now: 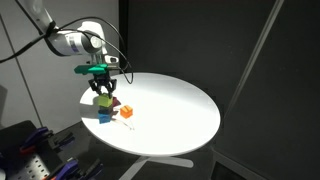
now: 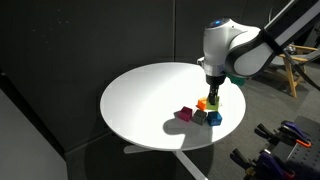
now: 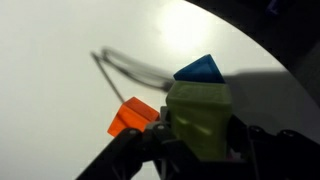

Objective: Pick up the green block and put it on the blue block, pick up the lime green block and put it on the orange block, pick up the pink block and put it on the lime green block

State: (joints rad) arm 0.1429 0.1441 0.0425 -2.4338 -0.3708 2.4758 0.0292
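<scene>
My gripper (image 3: 200, 142) is shut on the lime green block (image 3: 198, 108), holding it by two sides. In an exterior view the gripper (image 1: 102, 80) hangs with that block (image 1: 103, 88) a little above the cluster of cubes. The orange block (image 3: 133, 117) lies on the table just left of the held cube in the wrist view. The blue block (image 3: 200, 68) lies beyond it with a bare top. In an exterior view the gripper (image 2: 211, 90) stands over the blue block. The pink block (image 2: 185, 115), the green block (image 2: 200, 117) and the orange block sit on the table beside it.
All cubes sit near one edge of the round white table (image 1: 180, 110), (image 2: 140, 100). Black curtains stand behind it. Dark equipment is on the floor past the table's rim (image 1: 25, 150), (image 2: 285, 150).
</scene>
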